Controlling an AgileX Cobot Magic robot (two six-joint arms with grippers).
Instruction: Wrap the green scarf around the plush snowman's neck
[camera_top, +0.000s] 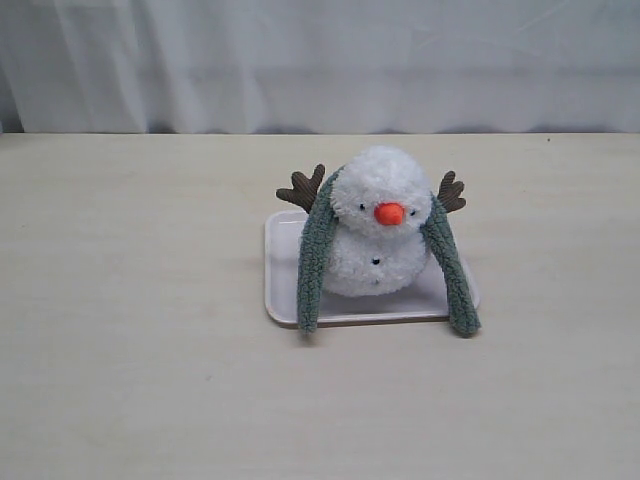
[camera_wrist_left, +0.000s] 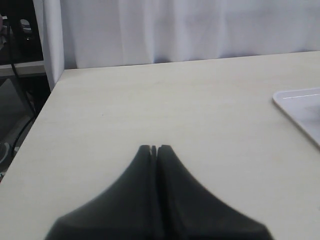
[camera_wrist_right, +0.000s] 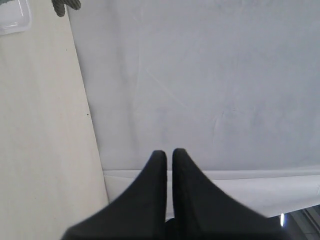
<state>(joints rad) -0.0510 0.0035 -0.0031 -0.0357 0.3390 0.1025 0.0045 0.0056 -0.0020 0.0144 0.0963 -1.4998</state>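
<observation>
Where the left arm hangs low over the near-left part of the pale worktop (camera_wrist_left: 150, 100), its left pincer (camera_wrist_left: 154, 148) points level across the surface toward the white curtain (camera_wrist_left: 190, 30), the two dark fingers pressed together at the tips and holding nothing. A corner of the white tray (camera_wrist_left: 300, 102) shows at the edge of that wrist view, well apart from the fingertips. In the exterior view the tray (camera_top: 285, 270) lies at the middle of the worktop, and the plush snowman (camera_top: 378, 250) sits upright on it, facing the camera with its orange carrot nose (camera_top: 390, 213) forward. A brown twig arm (camera_top: 303, 188) sticks out on each side of the head. The green scarf (camera_top: 312, 260) runs behind the head and comes forward on both sides, uncrossed; its left end hangs past the tray's front rim onto the worktop, and the right end does the same at the tray's right front corner. From this angle the strip seems to lie at the neck (camera_top: 352, 230) only at the sides, the front crease being bare. The right pincer (camera_wrist_right: 169, 152) is closed and empty, aimed along the worktop's far-right edge at the curtain, with the tray and one twig arm distant.
</observation>
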